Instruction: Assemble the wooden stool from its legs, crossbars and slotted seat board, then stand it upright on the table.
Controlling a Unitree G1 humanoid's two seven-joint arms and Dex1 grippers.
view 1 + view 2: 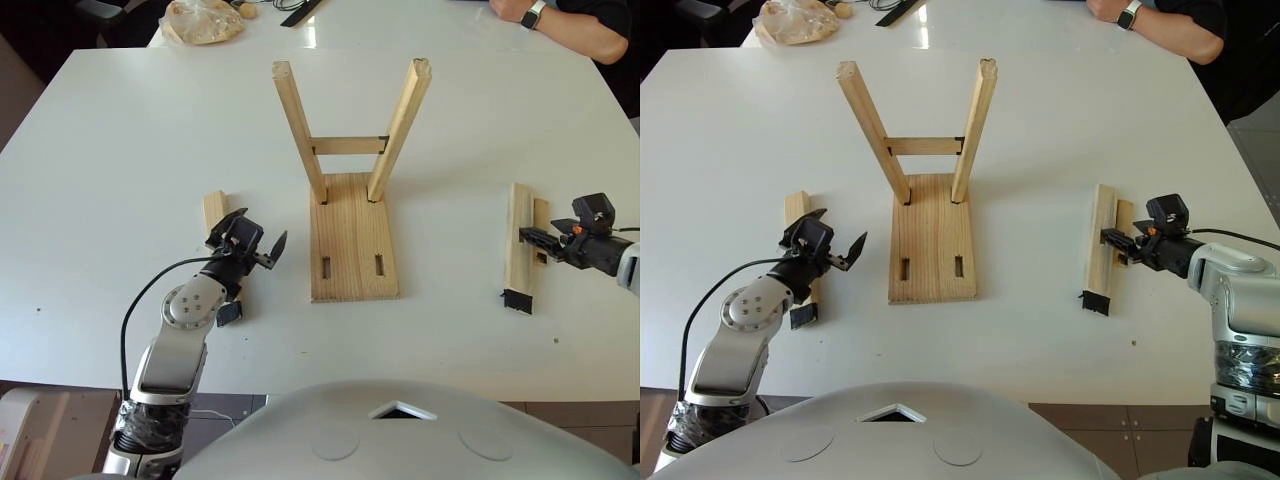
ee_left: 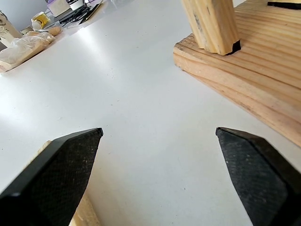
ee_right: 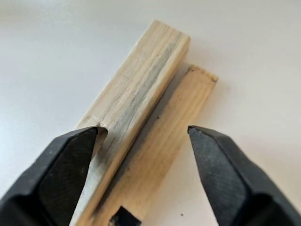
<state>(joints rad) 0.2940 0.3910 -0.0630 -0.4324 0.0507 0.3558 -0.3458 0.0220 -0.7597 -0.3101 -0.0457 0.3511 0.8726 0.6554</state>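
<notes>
The slotted seat board [image 1: 352, 240] lies flat mid-table. Two legs [image 1: 300, 130] joined by a crossbar [image 1: 348, 145] stand in its far slots; its two near slots are bare. My left gripper [image 1: 250, 238] is open just left of the board, above a long wooden leg [image 1: 214, 210] lying on the table. In the left wrist view the board's corner and one leg base [image 2: 214, 26] are ahead of the open fingers. On the right lies a long leg [image 1: 518, 245] with a shorter crossbar [image 1: 540, 225] beside it. My right gripper [image 1: 532, 238] is open over them; both pieces [image 3: 141, 122] show between its fingers.
A plastic bag with bread [image 1: 203, 20] and dark cables [image 1: 300, 10] sit at the table's far edge. A person's arm with a watch [image 1: 535, 14] rests at the far right corner. The near table edge runs well below both grippers.
</notes>
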